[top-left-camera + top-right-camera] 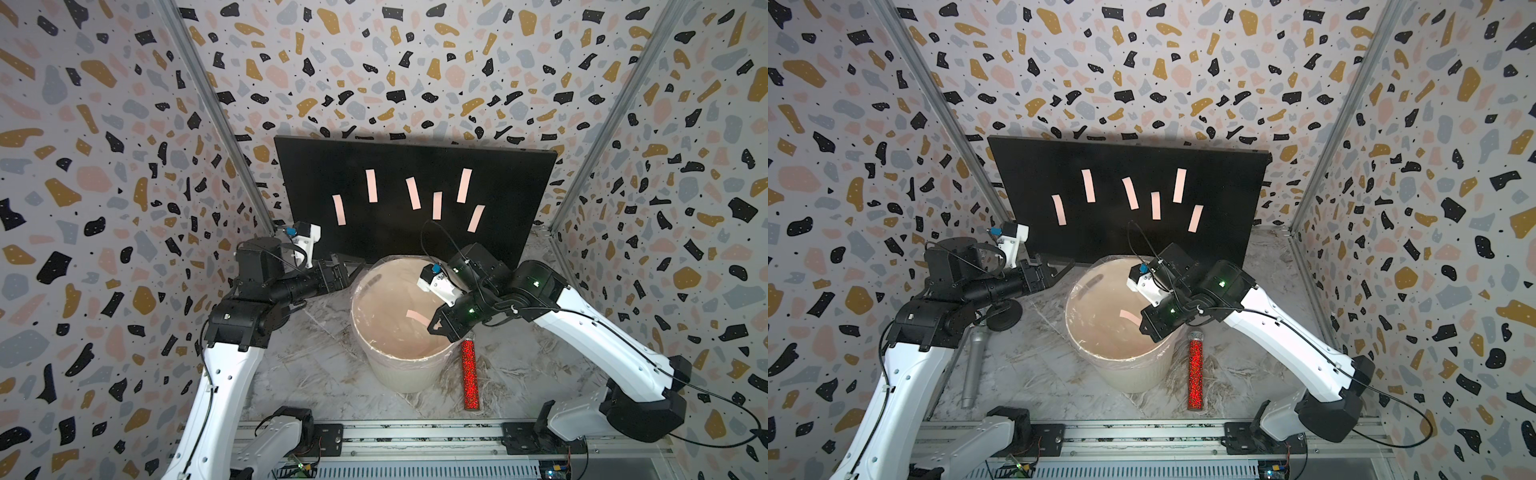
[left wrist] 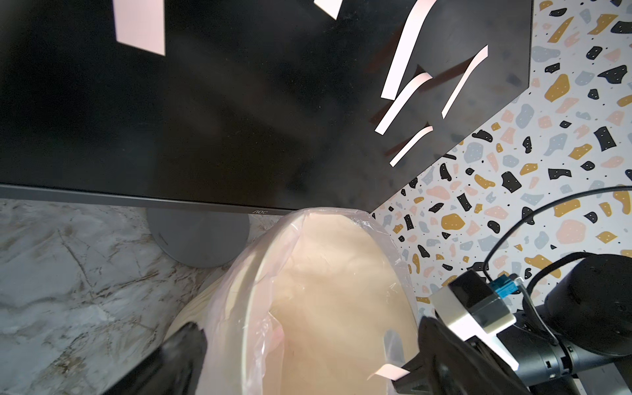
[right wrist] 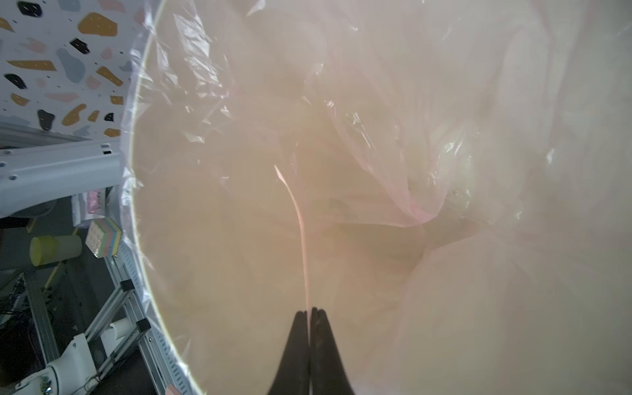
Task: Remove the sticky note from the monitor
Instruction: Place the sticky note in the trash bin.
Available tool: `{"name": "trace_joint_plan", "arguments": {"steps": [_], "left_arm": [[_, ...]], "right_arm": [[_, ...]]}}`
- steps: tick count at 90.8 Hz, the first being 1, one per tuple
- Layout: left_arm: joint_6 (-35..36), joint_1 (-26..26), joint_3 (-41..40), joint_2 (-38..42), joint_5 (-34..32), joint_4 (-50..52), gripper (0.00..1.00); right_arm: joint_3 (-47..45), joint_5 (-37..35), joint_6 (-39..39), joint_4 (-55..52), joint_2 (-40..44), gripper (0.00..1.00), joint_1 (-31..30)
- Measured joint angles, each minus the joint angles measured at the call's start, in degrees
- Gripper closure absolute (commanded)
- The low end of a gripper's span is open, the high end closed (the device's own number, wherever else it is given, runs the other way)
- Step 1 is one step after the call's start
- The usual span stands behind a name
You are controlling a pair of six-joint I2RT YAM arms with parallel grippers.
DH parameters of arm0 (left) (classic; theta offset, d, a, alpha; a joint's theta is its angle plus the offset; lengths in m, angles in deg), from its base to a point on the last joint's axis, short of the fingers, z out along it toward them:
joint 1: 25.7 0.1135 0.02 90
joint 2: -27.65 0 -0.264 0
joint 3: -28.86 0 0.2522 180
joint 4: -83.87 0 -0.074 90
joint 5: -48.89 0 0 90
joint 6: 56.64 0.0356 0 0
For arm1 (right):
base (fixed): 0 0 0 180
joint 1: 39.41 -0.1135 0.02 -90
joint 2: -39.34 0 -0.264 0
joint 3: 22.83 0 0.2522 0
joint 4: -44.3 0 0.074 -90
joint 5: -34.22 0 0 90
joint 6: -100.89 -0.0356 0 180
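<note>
The monitor [image 1: 415, 166] stands at the back with several pink sticky notes on its black screen, such as one sticky note [image 1: 371, 185]. Over the lined white bin [image 1: 399, 376], my right gripper [image 1: 433, 325] is shut on a pink sticky note [image 1: 417, 317]. The right wrist view shows that sticky note [image 3: 301, 225] edge-on, pinched at the right gripper [image 3: 310, 313] tips above the liner. My left gripper [image 1: 349, 265] is open and empty beside the bin's far left rim, below the monitor's lower edge. Both of its fingers [image 2: 178, 355] show in the left wrist view.
A red glitter tube [image 1: 471, 374] lies on the marble table right of the bin. A grey cylinder [image 1: 974, 365] and a black round object [image 1: 1005, 318] lie under the left arm. The monitor's grey foot [image 2: 201, 236] sits behind the bin. Patterned walls close three sides.
</note>
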Motion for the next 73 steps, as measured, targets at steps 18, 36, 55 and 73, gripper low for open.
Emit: {"name": "trace_joint_plan", "arguments": {"steps": [18,36,55,73], "left_arm": [[0.26,0.00,0.00,0.00,0.00,0.07,0.01],[0.39,-0.04,0.00,0.00,0.00,0.37,0.01],[0.44,-0.04,0.00,-0.39,0.00,0.42,0.00],[0.44,-0.04,0.00,-0.52,0.00,0.42,0.00]], "right_arm": [[2.38,-3.56,1.18,-2.19,-3.74,0.73,-1.11],[3.54,-5.42,1.97,-3.26,-3.98,0.59,-1.36],[6.05,-8.35,2.27,-3.65,-3.98,0.48,-1.36],[9.53,-13.57,1.97,-2.51,-2.21,0.36,-1.36]]}}
